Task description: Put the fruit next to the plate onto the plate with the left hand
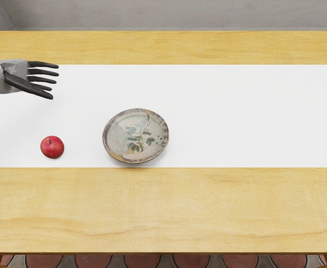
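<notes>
One red apple (pixel 52 147) lies on the white runner (pixel 236 111) of the desk (pixel 163 212), left of the plate (pixel 135 135), well below the left hand (pixel 32 78), whose fingers are spread and empty; its arm is cut off by the edge.

Left hand (pixel 27 78): faceted grey metallic palm shell noted; five slender black fingers (pixel 41 65) observed, smooth, unmarked.

You have a small, round red apple (pixel 52 147) sitting upright, its stem dimple up, left of the plate (pixel 114 139), near it but not touching. Your plate lies flat: round, grey-beige glaze, blue-green painted motif.
</notes>
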Robot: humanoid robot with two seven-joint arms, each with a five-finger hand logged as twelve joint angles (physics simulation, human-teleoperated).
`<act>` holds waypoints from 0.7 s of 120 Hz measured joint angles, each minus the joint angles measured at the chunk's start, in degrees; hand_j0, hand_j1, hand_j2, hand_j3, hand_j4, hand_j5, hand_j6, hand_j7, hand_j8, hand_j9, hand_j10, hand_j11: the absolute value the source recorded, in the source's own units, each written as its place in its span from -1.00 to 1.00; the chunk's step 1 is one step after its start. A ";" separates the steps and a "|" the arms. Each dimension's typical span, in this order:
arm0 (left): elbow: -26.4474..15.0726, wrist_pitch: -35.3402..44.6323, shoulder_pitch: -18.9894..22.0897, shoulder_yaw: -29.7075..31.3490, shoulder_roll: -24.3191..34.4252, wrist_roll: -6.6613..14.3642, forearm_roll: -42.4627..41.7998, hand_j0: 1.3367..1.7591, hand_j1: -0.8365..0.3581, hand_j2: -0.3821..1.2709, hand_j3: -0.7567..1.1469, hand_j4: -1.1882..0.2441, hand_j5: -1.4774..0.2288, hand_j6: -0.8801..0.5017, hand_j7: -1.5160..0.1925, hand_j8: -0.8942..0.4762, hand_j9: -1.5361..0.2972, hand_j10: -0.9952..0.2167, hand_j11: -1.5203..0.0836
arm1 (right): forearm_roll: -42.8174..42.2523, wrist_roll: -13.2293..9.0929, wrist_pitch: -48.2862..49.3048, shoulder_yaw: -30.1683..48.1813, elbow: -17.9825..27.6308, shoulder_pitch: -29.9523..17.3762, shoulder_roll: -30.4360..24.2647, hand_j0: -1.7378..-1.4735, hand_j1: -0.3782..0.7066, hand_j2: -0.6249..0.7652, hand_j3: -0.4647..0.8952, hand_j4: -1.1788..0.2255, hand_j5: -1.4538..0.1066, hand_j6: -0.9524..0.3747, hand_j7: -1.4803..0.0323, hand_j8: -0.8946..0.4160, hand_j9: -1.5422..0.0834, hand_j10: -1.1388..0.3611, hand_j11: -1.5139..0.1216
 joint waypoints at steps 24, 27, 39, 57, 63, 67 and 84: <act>-2.17 0.00 -0.64 0.29 0.23 0.06 1.61 0.52 0.48 -0.48 -0.21 0.31 0.35 -0.09 0.39 -0.06 0.32 0.23 0.49 | 0.01 -0.12 -0.06 0.00 0.00 -0.18 0.00 -0.40 -0.89 -0.11 -0.32 0.64 0.82 0.40 0.91 0.33 0.86 0.48 0.81; -3.09 0.00 -0.99 0.32 0.46 0.06 2.75 0.52 0.48 -0.48 -0.21 0.31 0.35 -0.09 0.39 -0.06 0.32 0.23 0.49 | 0.02 -0.18 -0.06 0.00 0.01 -0.26 0.00 -0.40 -0.89 -0.11 -0.32 0.64 0.82 0.40 0.91 0.33 0.86 0.48 0.81; -5.42 0.00 -3.38 0.38 1.09 0.57 8.05 0.52 0.48 -0.48 -0.20 0.31 0.35 -0.09 0.39 -0.06 0.32 0.23 0.49 | 0.02 -0.32 -0.08 0.00 0.01 -0.42 0.00 -0.40 -0.89 -0.11 -0.32 0.64 0.82 0.40 0.91 0.33 0.86 0.48 0.81; -11.54 -0.01 -4.87 0.39 4.11 4.18 15.81 0.52 0.48 -0.48 -0.21 0.31 0.35 -0.09 0.39 -0.06 0.32 0.23 0.49 | 0.02 -0.39 -0.09 0.00 0.00 -0.50 0.00 -0.40 -0.89 -0.11 -0.32 0.64 0.82 0.40 0.91 0.33 0.86 0.48 0.81; -13.73 -0.01 -6.22 0.37 4.19 4.73 18.87 0.52 0.48 -0.48 -0.21 0.31 0.35 -0.09 0.39 -0.06 0.32 0.23 0.49 | 0.02 -0.40 -0.09 0.00 0.01 -0.51 0.00 -0.40 -0.89 -0.11 -0.32 0.64 0.82 0.40 0.91 0.33 0.86 0.48 0.81; -14.81 -0.01 -7.29 0.37 4.00 5.20 20.76 0.52 0.48 -0.48 -0.21 0.31 0.35 -0.09 0.39 -0.06 0.32 0.23 0.49 | 0.02 -0.40 -0.09 0.00 0.01 -0.52 0.00 -0.40 -0.89 -0.11 -0.32 0.64 0.82 0.40 0.91 0.33 0.86 0.48 0.81; -18.21 0.00 -8.06 0.41 4.01 6.32 28.79 0.52 0.48 -0.48 -0.21 0.31 0.35 -0.09 0.39 -0.06 0.32 0.23 0.49 | 0.03 -0.41 -0.09 0.00 0.00 -0.52 0.00 -0.40 -0.89 -0.11 -0.32 0.64 0.82 0.40 0.91 0.33 0.86 0.48 0.81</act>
